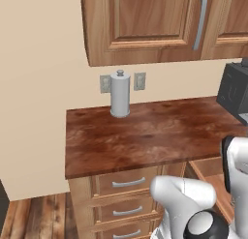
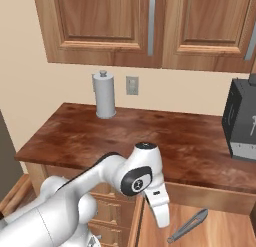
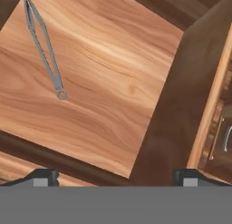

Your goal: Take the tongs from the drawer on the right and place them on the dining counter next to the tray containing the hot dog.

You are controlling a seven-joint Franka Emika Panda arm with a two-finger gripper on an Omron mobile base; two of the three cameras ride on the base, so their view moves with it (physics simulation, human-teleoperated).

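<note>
The gripper (image 3: 115, 175) hangs over the pulled-out drawer (image 3: 136, 51) with its jaws spread wide and nothing between them, the two dark fingertips (image 3: 43, 177) showing well apart at the bottom of the hand view. Beyond them, on the drawer's wood-grain floor, the tongs (image 3: 43, 46) lie flat and alone, off to the upper left of that view rather than under the fingers; the right base view shows them too, lying just beside the hand in the open drawer (their looped hinge end points toward the drawer's middle). They look thin, stiff, light metal, probably slick, and lying so flat they leave little height for the fingers to catch. My judgement is that the best hold is across both arms near mid-length, squeezing them together, after the hand shifts over and turns to sit square to them; a pinch at the loop would likely let them swing. Farther off, on the worktop (image 1: 145, 131), stands a paper-towel holder (image 1: 120, 94), with a dark appliance (image 2: 241, 122) at the right.
</note>
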